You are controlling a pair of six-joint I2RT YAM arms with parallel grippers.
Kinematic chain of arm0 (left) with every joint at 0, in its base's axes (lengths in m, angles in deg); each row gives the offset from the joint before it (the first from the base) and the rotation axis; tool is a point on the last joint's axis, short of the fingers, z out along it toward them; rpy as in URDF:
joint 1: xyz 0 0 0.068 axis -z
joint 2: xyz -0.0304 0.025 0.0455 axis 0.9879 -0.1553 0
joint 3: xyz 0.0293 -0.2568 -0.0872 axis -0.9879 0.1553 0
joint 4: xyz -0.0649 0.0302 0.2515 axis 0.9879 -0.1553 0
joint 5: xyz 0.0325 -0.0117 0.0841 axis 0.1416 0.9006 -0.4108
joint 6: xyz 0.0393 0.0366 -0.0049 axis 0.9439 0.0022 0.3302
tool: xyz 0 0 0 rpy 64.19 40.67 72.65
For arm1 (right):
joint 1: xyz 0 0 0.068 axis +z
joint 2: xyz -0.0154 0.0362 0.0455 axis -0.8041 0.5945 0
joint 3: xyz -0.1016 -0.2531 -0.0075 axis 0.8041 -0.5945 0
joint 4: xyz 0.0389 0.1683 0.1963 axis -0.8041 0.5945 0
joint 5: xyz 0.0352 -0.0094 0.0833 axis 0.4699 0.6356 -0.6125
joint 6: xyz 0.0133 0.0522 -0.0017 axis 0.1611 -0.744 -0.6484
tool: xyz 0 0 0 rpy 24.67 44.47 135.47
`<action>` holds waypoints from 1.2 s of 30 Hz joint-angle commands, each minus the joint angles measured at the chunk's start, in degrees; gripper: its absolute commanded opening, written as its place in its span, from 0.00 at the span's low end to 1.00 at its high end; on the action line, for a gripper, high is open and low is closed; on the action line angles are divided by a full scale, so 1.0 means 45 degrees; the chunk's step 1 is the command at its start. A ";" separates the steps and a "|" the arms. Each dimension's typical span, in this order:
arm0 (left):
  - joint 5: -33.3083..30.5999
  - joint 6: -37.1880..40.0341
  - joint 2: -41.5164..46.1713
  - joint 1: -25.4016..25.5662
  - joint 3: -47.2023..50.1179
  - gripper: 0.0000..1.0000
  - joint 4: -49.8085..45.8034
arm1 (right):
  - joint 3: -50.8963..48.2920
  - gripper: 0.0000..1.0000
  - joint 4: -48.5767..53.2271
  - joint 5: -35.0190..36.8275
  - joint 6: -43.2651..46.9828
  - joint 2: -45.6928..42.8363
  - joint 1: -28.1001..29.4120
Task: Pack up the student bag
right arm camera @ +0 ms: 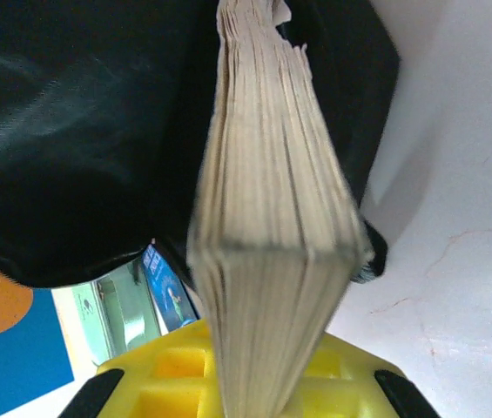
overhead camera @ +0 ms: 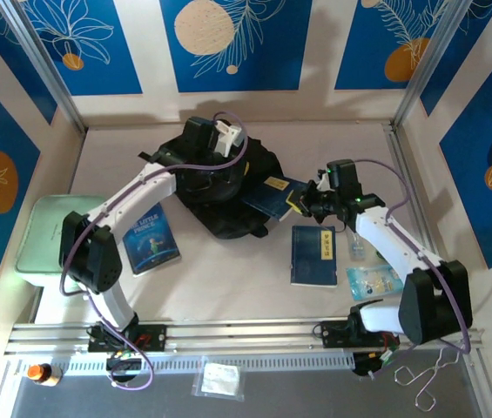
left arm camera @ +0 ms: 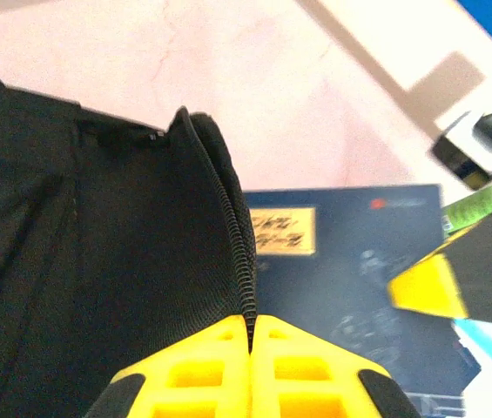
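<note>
The student bag [overhead camera: 232,213] lies centre-far on the table [overhead camera: 228,287], mouth facing right. The left gripper [left arm camera: 250,326] is clenched on the bag's zip edge [left arm camera: 239,252], holding the lip up so the mouth gapes. The right gripper [right arm camera: 265,379] is clamped on the right end of a dark blue book [overhead camera: 272,196], w/ the pages squeezed btwn its yellow fingers [right arm camera: 167,383]. The book's other end is at the mouth, its left edge hidden behind the raised lip. Can't tell how deep it's in.

Risks, as I judge them:
- The left pinch has only a thin strip of zip. If the fabric slips out, the lip drops onto the book & blocks it.
- The book is held by one end, so a push vs. any snag prob. pivots it in the jaws or fans the pages. A cover corner catching the zip teeth is the likely snag.
- The bag is soft, w/ nothing pinning it but that pinch. A hard push may shove the whole bag left instead of seating the book.
- The two grippers sit near each other at the mouth, so going deeper risks a knock btwn them.
- A blue book [overhead camera: 313,254] near-right of the bag & a picture book [overhead camera: 151,239] near-left aren't packed yet. A crooked first book eats their room.
</note>
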 commanded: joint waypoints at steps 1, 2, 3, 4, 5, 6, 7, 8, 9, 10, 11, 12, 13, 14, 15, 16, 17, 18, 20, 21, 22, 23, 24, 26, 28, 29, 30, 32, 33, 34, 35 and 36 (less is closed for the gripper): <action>0.1264 -0.0228 0.0924 -0.0005 0.0244 0.00 0.1411 | 0.0432 0.01 -0.1592 -0.0170 -0.0922 0.0582 0.0228; 0.1327 -0.0237 0.1030 -0.0005 0.0334 0.00 0.1561 | 0.0665 0.01 -0.1799 -0.0256 -0.0959 0.0835 0.0345; 0.1392 -0.0257 0.1110 -0.0005 0.0400 0.00 0.1669 | 0.0865 0.01 -0.2136 -0.0372 -0.0967 0.1088 0.0451; 0.1411 -0.0242 0.1188 -0.0005 0.0431 0.00 0.1749 | 0.1035 0.01 -0.2413 -0.0484 -0.1022 0.1269 0.0559; 0.1372 -0.0257 0.1265 -0.0008 0.0480 0.00 0.1812 | 0.1214 0.01 -0.2730 -0.0575 -0.1127 0.1503 0.0665; 0.1365 -0.0268 0.1306 -0.0005 0.0500 0.00 0.1866 | 0.1373 0.01 -0.2977 -0.0557 -0.1261 0.1733 0.0777; 0.1377 -0.0326 0.1347 -0.0005 0.0522 0.00 0.1936 | 0.1493 0.01 -0.3170 -0.0528 -0.1417 0.1904 0.0889; 0.1435 -0.0418 0.1363 -0.0008 0.0576 0.00 0.2087 | 0.1577 0.01 -0.3471 -0.0509 -0.1626 0.2127 0.1017; 0.1538 -0.0548 0.1389 -0.0005 0.0630 0.00 0.2286 | 0.1591 0.01 -0.3890 -0.0462 -0.1813 0.2360 0.1163; 0.1636 -0.0682 0.1368 -0.0008 0.0677 0.00 0.2453 | 0.1576 0.01 -0.4293 -0.0295 -0.1982 0.2538 0.1288; 0.1708 -0.0809 0.1361 -0.0005 0.0733 0.00 0.2645 | 0.1501 0.01 -0.4747 0.0042 -0.2173 0.2732 0.1430; 0.1768 -0.0928 0.1321 -0.0006 0.0758 0.00 0.2783 | 0.1407 0.01 -0.5224 0.0341 -0.2378 0.2926 0.1517; 0.1803 -0.1011 0.1307 -0.0012 0.0778 0.00 0.2885 | 0.1298 0.01 -0.5803 0.0487 -0.2557 0.3125 0.1590; 0.1828 -0.1097 0.1267 -0.0012 0.0778 0.00 0.2980 | 0.1175 0.01 -0.6572 0.0593 -0.2744 0.3358 0.1639; 0.1865 -0.1164 0.1233 -0.0022 0.0778 0.00 0.3015 | 0.1108 0.01 -0.7227 0.0722 -0.2878 0.3597 0.1695; 0.1905 -0.1205 0.1213 -0.0010 0.0772 0.00 0.3041 | 0.1119 0.01 -0.7636 0.0806 -0.2978 0.3803 0.1752; 0.1954 -0.1243 0.1176 -0.0005 0.0772 0.00 0.3067 | 0.1198 0.01 -0.8019 0.0838 -0.2971 0.4047 0.1806; 0.1988 -0.1256 0.1162 -0.0005 0.0776 0.00 0.3069 | 0.1387 0.01 -0.8234 0.0875 -0.2906 0.4317 0.1880; 0.2016 -0.1298 0.1123 -0.0007 0.0815 0.00 0.3075 | 0.1779 0.01 -0.8187 0.0984 -0.2829 0.4807 0.2030; 0.2004 -0.1330 0.1097 -0.0015 0.0827 0.00 0.3068 | 0.2038 0.01 -0.8043 0.1068 -0.2764 0.5090 0.2115; 0.2006 -0.1350 0.1064 -0.0006 0.0854 0.00 0.3102 | 0.2273 0.01 -0.7736 0.1303 -0.2709 0.5324 0.2205; 0.1995 -0.1374 0.1041 -0.0006 0.0893 0.00 0.3147 | 0.2533 0.01 -0.7311 0.1662 -0.2705 0.5632 0.2329; 0.1932 -0.1400 0.1005 -0.0005 0.0933 0.00 0.3181 | 0.2722 0.01 -0.6969 0.2022 -0.2791 0.5940 0.2426; 0.1803 -0.1435 0.0927 -0.0005 0.0984 0.00 0.3231 | 0.2902 0.02 -0.6961 0.2547 -0.3136 0.6606 0.2548; 0.1744 -0.1476 0.0797 -0.0006 0.1029 0.00 0.3270 | 0.3376 0.03 -0.6999 0.2795 -0.3200 0.7273 0.2615; 0.1825 -0.1472 0.0697 -0.0024 0.1034 0.00 0.3325 | 0.3784 0.04 -0.6835 0.2764 -0.3161 0.7782 0.2618; 0.1906 -0.1491 0.0640 -0.0025 0.1053 0.00 0.3376 | 0.4301 0.06 -0.6549 0.2609 -0.3135 0.8266 0.2618; 0.1841 -0.1512 0.0483 -0.0063 0.1053 0.00 0.3337 | 0.5022 0.10 -0.6207 0.2233 -0.3174 0.8992 0.2617; 0.1793 -0.1523 0.0420 -0.0098 0.1070 0.00 0.3318 | 0.5231 0.14 -0.6074 0.2068 -0.3231 0.9230 0.2608; 0.1800 -0.1554 0.0377 -0.0155 0.1076 0.00 0.3303 | 0.5356 0.20 -0.5862 0.1985 -0.3292 0.9339 0.2599; 0.1798 -0.1596 0.0341 -0.0224 0.1125 0.00 0.3270 | 0.5411 0.26 -0.5613 0.1917 -0.3315 0.9341 0.2597; 0.1780 -0.1603 0.0336 -0.0282 0.1182 0.00 0.3312 | 0.5386 0.31 -0.5458 0.1873 -0.3247 0.9251 0.2589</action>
